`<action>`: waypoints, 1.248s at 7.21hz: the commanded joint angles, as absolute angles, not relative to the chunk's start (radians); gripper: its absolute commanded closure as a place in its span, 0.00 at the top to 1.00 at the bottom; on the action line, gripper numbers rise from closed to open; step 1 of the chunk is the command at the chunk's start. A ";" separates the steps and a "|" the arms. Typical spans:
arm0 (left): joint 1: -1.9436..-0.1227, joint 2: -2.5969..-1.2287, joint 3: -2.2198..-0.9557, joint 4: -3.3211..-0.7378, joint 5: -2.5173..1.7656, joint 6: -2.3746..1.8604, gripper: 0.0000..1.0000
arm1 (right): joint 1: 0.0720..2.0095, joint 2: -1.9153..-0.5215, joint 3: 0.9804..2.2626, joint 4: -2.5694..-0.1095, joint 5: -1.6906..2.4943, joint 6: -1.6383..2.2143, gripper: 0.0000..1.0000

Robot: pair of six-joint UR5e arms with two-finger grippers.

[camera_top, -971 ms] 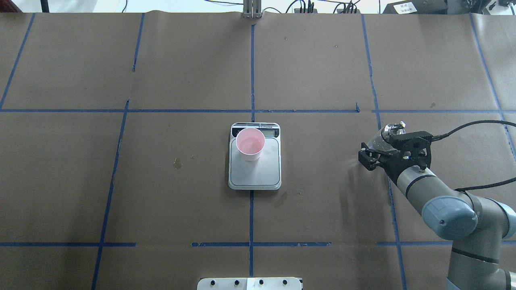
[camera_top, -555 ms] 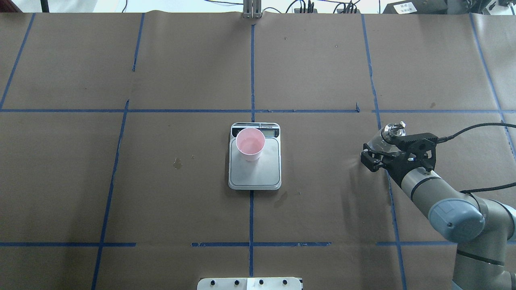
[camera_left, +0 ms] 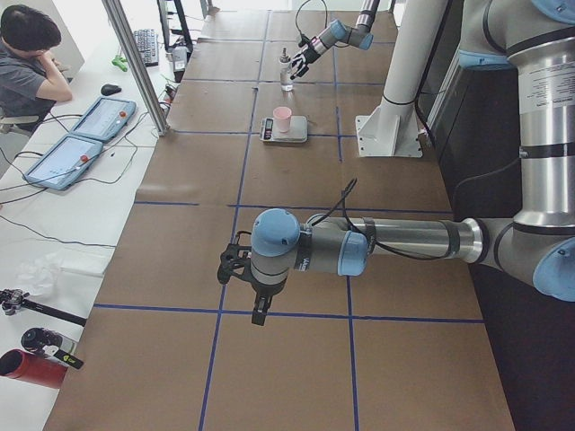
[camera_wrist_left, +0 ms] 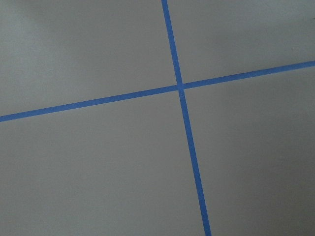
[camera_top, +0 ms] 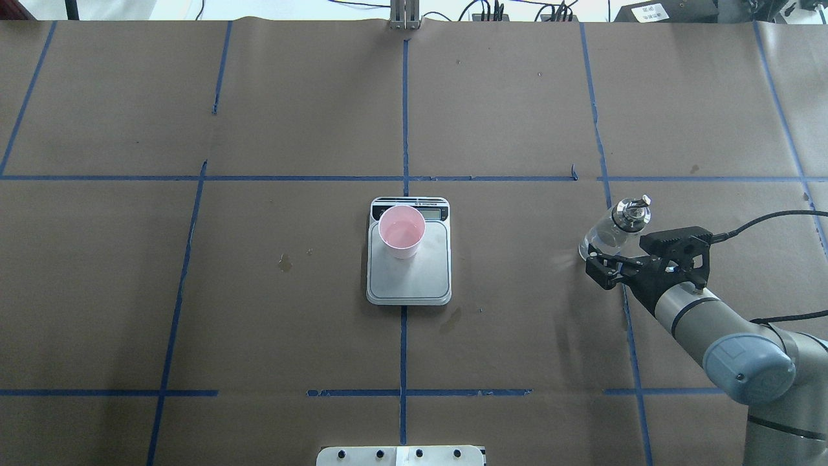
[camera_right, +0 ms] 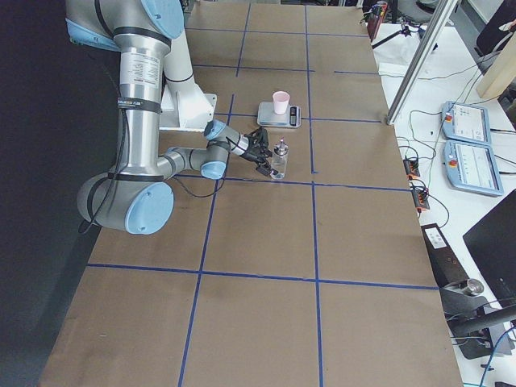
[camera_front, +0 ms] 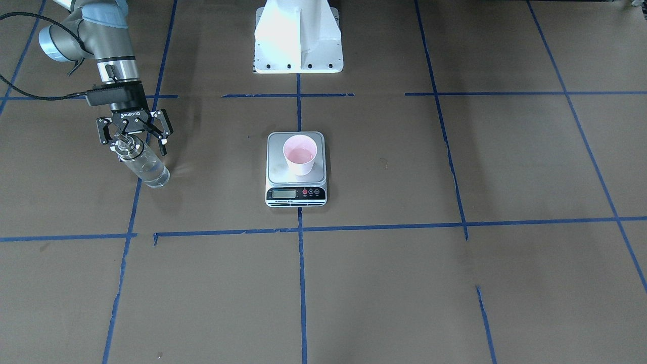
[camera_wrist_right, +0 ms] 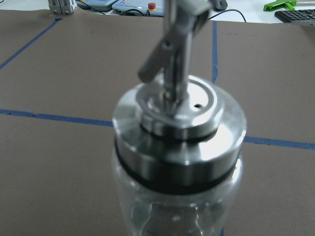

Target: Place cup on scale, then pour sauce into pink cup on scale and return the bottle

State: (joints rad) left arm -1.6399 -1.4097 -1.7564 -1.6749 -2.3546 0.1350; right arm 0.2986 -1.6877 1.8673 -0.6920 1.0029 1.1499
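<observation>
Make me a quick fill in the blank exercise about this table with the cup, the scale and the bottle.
1. The ____ cup stands on the scale.
2. The bottle stands ____ on the table.
3. The right gripper, close to the bottle but not holding it, is ____.
Missing words: pink; upright; open.
</observation>
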 commanded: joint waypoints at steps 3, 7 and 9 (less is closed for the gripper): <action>-1.640 -1.410 -1.758 -1.675 -2.355 0.135 1.00 | 0.265 -1.872 1.962 -0.634 1.035 1.132 1.00; -1.640 -1.411 -1.758 -1.675 -2.355 0.135 1.00 | 0.765 -1.915 1.809 -0.570 1.657 0.831 1.00; -1.640 -1.411 -1.750 -1.680 -2.355 0.137 1.00 | 1.162 -1.789 1.625 -0.641 1.997 0.546 1.00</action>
State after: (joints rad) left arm -1.6398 -1.4112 -1.7555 -1.6768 -2.3547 0.1352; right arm 0.9008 -1.8549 1.7358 -0.5955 1.7676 0.7185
